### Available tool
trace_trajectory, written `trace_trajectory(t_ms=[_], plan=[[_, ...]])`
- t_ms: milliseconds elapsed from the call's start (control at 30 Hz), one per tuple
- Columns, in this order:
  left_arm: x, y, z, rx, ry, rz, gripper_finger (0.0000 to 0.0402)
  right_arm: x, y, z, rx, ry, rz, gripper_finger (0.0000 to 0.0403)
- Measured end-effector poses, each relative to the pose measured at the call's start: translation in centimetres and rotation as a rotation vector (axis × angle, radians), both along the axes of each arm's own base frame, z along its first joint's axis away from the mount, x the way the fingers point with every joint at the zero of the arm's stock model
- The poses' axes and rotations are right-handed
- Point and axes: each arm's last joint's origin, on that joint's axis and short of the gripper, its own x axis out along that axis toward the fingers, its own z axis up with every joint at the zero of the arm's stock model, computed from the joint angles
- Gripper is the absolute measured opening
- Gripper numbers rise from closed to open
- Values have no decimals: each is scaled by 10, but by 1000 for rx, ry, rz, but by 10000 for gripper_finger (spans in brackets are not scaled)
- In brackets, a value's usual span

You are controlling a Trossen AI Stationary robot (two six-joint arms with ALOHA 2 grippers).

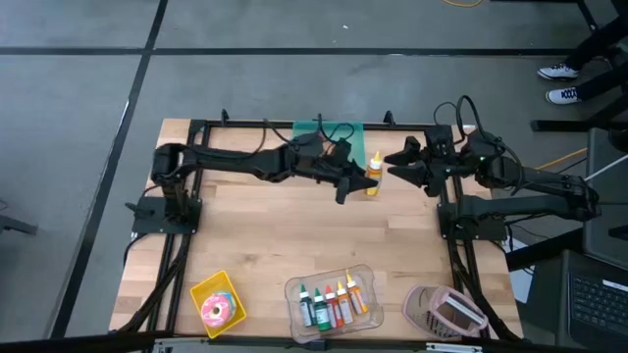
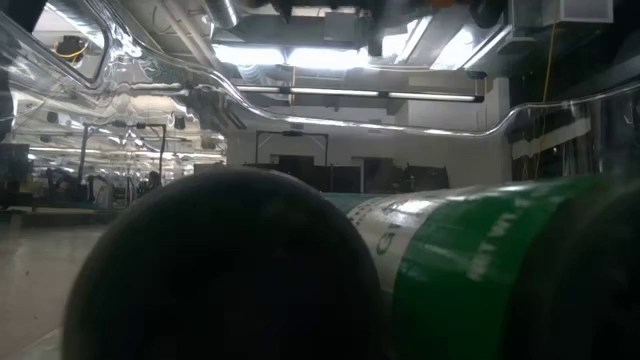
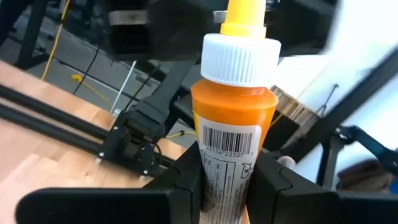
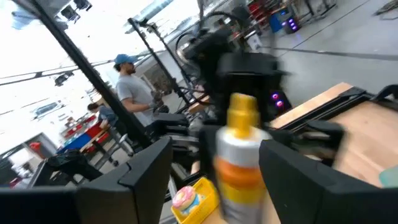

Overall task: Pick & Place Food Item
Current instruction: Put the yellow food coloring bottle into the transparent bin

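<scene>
An orange sauce bottle with a white ribbed cap and a yellow nozzle stands upright in the air over the table's far middle. My left gripper reaches in from the left and is shut on it. My right gripper faces it from the right, open. Its two fingers are still just short of the bottle, not touching it. My left gripper pinches the bottle's lower body, on the barcode label, between its two fingers. The fingers lie level and come from the table's left. The bottle stays upright, nozzle up, lifted clear of the table.
Near the front edge are a clear tray of several small bottles, a yellow box with a pink doughnut, and a pink basket. A green mat lies at the far edge. Dark and green things close by fill the low view. A person stands beyond the table.
</scene>
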Motion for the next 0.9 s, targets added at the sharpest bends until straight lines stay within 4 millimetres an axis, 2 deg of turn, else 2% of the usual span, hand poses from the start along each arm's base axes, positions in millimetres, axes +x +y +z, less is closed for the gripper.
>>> trace_trajectory(t_ms=[200,300,533,700,900], plan=[[-24,16,28,54,1,25,73,-3,-1,13,-41,-37,-40,232],[-30,14,35,52,-8,26,73,-1,-1,13,-38,-31,-43,232],[-15,-3,14,17,49,-18,73,24,-3,-2,-14,71,2,231],[-12,-4,12,5,42,-17,73,38,0,-6,5,64,58,231],[-11,-4,14,8,8,-14,73,40,2,-6,2,54,48,231]])
